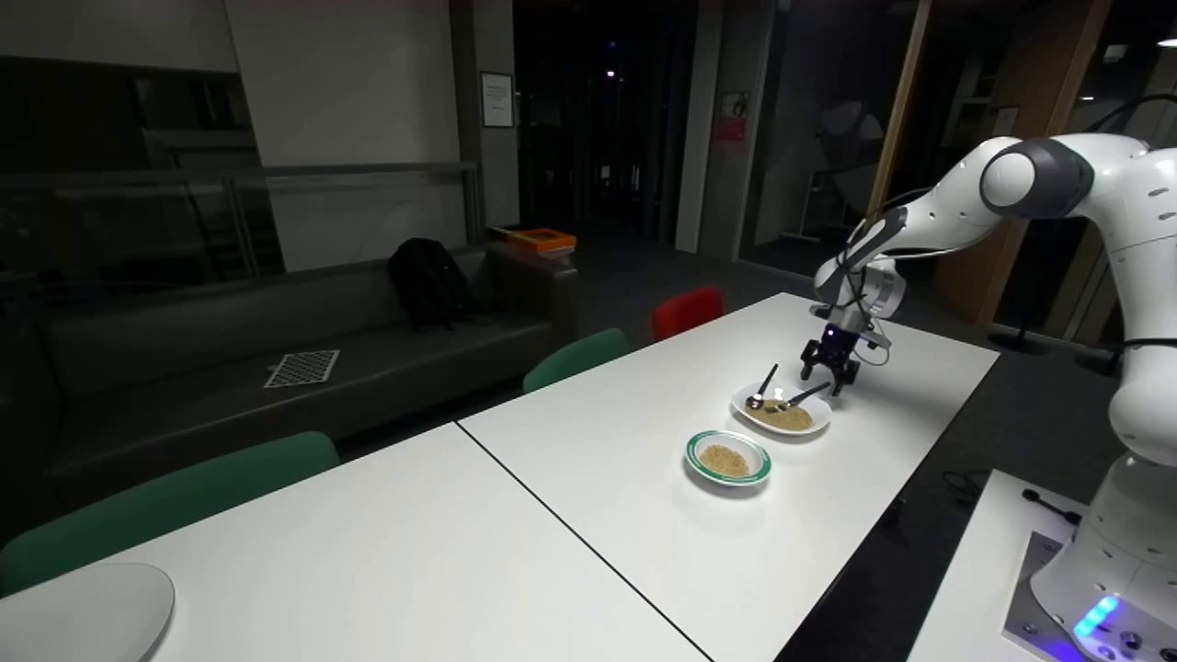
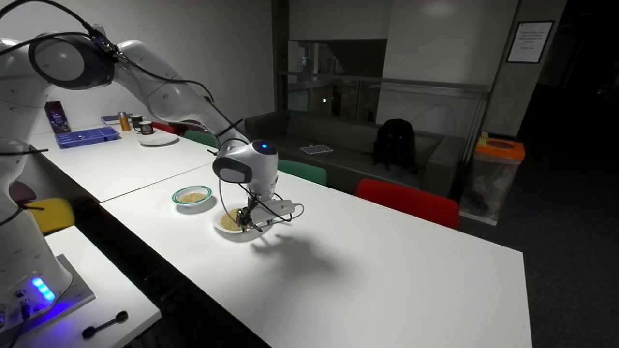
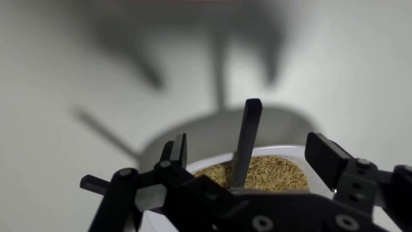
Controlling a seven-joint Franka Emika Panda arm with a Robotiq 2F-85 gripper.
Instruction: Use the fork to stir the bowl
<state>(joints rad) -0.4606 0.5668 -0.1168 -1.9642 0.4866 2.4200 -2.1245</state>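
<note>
The fork (image 1: 809,395) leans in a white oval dish (image 1: 793,431), tines in the grain and dark handle sticking out over the rim. In the wrist view the fork handle (image 3: 247,138) stands between my two fingers, apart from both. My gripper (image 3: 248,148) is open above the edge of the white dish (image 3: 283,150). In an exterior view the gripper (image 1: 824,377) is at the handle end of the fork. The bowl (image 1: 731,479), green-rimmed and holding tan grain, sits beside the dish; it also shows in an exterior view (image 2: 177,195). The fork's tines are hidden in the wrist view.
A dark-handled spoon (image 1: 757,401) leans in the same white dish; its handle (image 3: 94,184) shows left of my fingers. A blue tray (image 2: 88,137), a white plate (image 2: 158,139) and mugs (image 2: 145,127) stand on the far table. Chairs (image 1: 688,312) line the table edge.
</note>
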